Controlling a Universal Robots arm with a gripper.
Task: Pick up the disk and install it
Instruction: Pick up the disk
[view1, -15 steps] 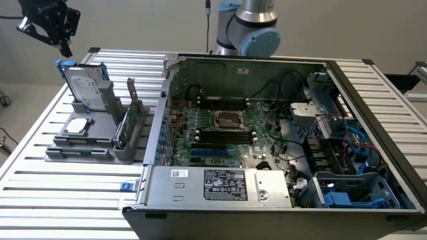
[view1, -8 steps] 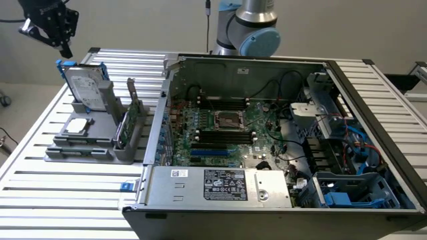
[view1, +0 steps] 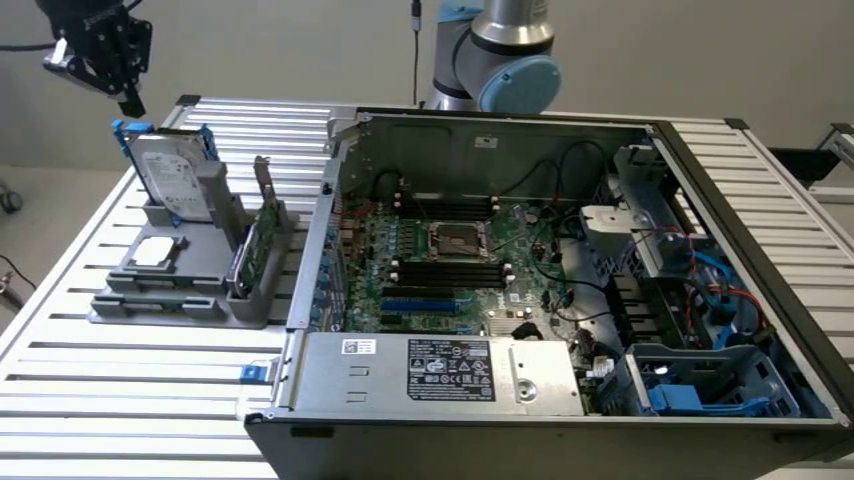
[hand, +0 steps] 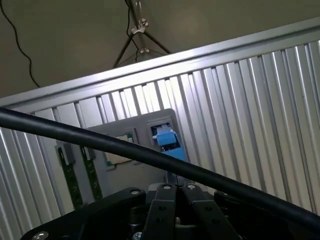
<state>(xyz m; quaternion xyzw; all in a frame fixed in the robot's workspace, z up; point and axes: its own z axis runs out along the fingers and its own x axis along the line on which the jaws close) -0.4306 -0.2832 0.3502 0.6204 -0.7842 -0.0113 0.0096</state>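
Note:
The disk (view1: 174, 175) stands upright on its edge in a grey holder (view1: 174, 300) on the exterior view's left, silver-grey with a blue carrier frame around it. My gripper (view1: 131, 104) hangs a short way above the disk's upper corner, clear of it. In the wrist view the black fingers (hand: 167, 200) press together with nothing between them, and the blue end of the disk (hand: 167, 142) shows beyond them in the holder (hand: 145, 125). A black cable crosses that view in front.
An open computer case (view1: 481, 140) with its motherboard (view1: 454, 260) lies on the exterior view's right. A green circuit card (view1: 260, 240) and a small silver chip (view1: 154, 252) share the holder. The slatted aluminium table (view1: 120, 380) carries everything. The arm's base (view1: 501, 60) stands behind the case.

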